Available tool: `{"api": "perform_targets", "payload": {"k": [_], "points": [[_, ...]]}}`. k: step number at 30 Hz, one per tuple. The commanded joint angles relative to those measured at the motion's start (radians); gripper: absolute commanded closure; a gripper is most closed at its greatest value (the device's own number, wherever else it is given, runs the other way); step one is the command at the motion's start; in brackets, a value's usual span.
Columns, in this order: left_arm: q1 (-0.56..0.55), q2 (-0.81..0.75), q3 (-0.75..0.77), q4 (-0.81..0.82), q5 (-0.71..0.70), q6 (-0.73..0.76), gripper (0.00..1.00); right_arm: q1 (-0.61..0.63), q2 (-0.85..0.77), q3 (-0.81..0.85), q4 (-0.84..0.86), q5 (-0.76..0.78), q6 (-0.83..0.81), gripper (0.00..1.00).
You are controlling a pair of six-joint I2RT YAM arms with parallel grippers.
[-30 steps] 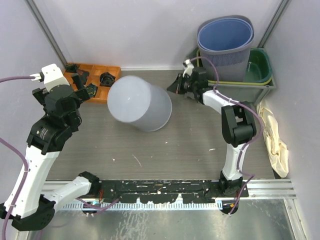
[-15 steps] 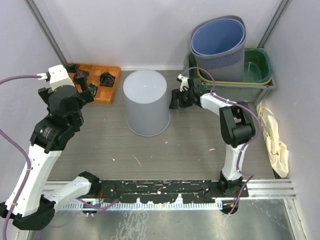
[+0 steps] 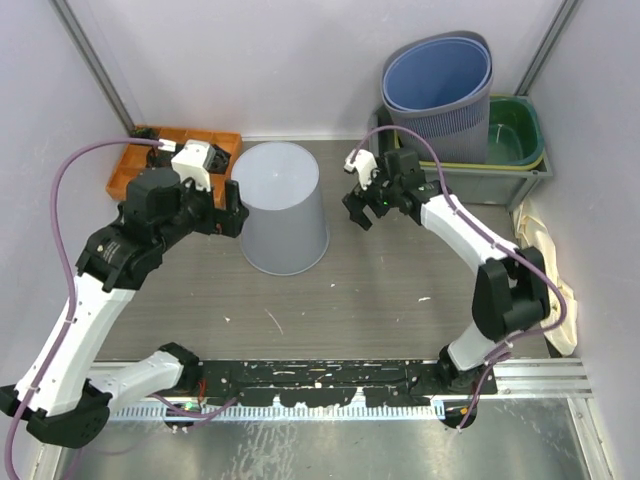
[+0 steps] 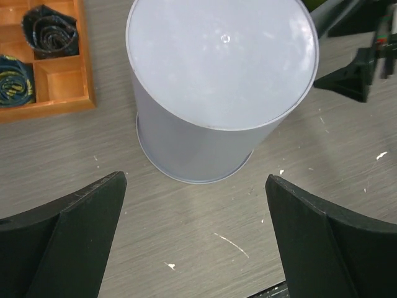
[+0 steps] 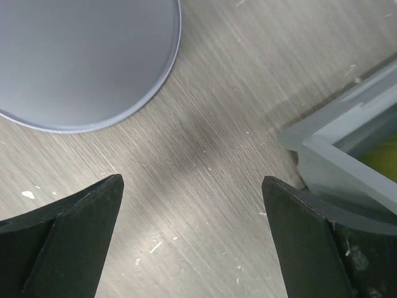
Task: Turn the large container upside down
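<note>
The large container (image 3: 283,205) is a pale grey plastic bucket standing mouth down on the table, its flat base facing up. My left gripper (image 3: 233,208) is open just left of its wall, with nothing between the fingers. The left wrist view shows the container (image 4: 217,81) ahead of the left gripper (image 4: 195,181), apart from it. My right gripper (image 3: 362,208) is open a short way right of the container and touches nothing. In the right wrist view the container (image 5: 80,56) lies up and left of the right gripper (image 5: 192,181), over bare table.
An orange compartment tray (image 3: 215,150) with rolled-up dark cloths sits at the back left, just left of the container. Stacked blue-grey baskets (image 3: 440,90), a green tub (image 3: 515,130) and a grey bin (image 3: 490,175) fill the back right. A cloth (image 3: 550,270) lies along the right edge.
The container has gone from tilted to standing mouth down. My right gripper opened and drew back from it. The left arm swung in beside the container's left wall.
</note>
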Motion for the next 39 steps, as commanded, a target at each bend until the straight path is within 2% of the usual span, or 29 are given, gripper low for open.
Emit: {"api": "perform_targets", "payload": {"k": [1,5,9,11,14,15,18,20,23,26,29,30,31,32,34,36,39], "points": [[-0.005,-0.072,0.061,0.069,0.007,-0.004,0.02,-0.111,0.120,0.006,0.116,-0.385,-0.266,0.00],[-0.005,-0.062,0.091,0.056,-0.050,-0.017,0.02,-0.168,0.290,0.132,0.203,-0.692,-0.328,0.00],[-0.006,-0.045,0.075,0.083,-0.095,-0.110,0.02,-0.094,0.465,0.384,0.061,-0.811,-0.291,0.00],[-0.039,0.016,0.105,0.067,-0.119,-0.137,0.02,0.002,0.456,0.373,0.060,-0.759,-0.325,0.00],[-0.215,0.158,0.213,0.021,-0.354,-0.084,0.02,0.178,0.387,0.193,0.336,-0.566,-0.266,0.00],[-0.258,0.200,0.257,0.020,-0.397,-0.058,0.02,0.228,0.398,0.187,0.393,-0.496,-0.209,0.00],[-0.292,0.326,0.389,0.038,-0.355,-0.026,0.02,0.318,0.469,0.231,0.568,-0.345,0.007,0.00],[-0.293,0.375,0.432,0.071,-0.290,-0.010,0.02,0.342,0.497,0.298,0.612,-0.200,0.035,0.00],[-0.293,0.432,0.452,0.076,-0.262,0.002,0.02,0.341,0.468,0.462,0.393,0.041,-0.068,0.00],[-0.294,0.384,0.325,0.127,-0.322,-0.017,0.02,0.318,0.347,0.557,0.182,0.219,-0.200,0.00],[-0.293,0.147,0.052,0.344,-0.408,-0.035,0.02,0.301,0.288,0.744,-0.084,0.442,-0.304,0.00],[-0.293,0.000,-0.067,0.527,-0.414,-0.025,0.02,0.272,0.278,0.814,-0.154,0.481,-0.333,0.00],[-0.293,-0.100,-0.200,0.633,-0.413,-0.013,0.02,0.242,0.253,0.850,-0.212,0.485,-0.345,0.00],[-0.292,-0.169,-0.241,0.679,-0.433,-0.006,0.02,0.210,0.227,0.867,-0.241,0.467,-0.348,0.00],[-0.286,-0.180,-0.207,0.603,-0.518,0.032,0.02,0.155,0.180,0.909,-0.225,0.439,-0.331,0.00],[-0.280,-0.109,-0.156,0.492,-0.619,0.046,0.02,0.121,0.204,1.025,-0.227,0.464,-0.324,0.00],[-0.267,0.040,-0.133,0.378,-0.641,0.023,0.02,0.069,0.279,1.198,-0.243,0.448,-0.346,0.00]]}}
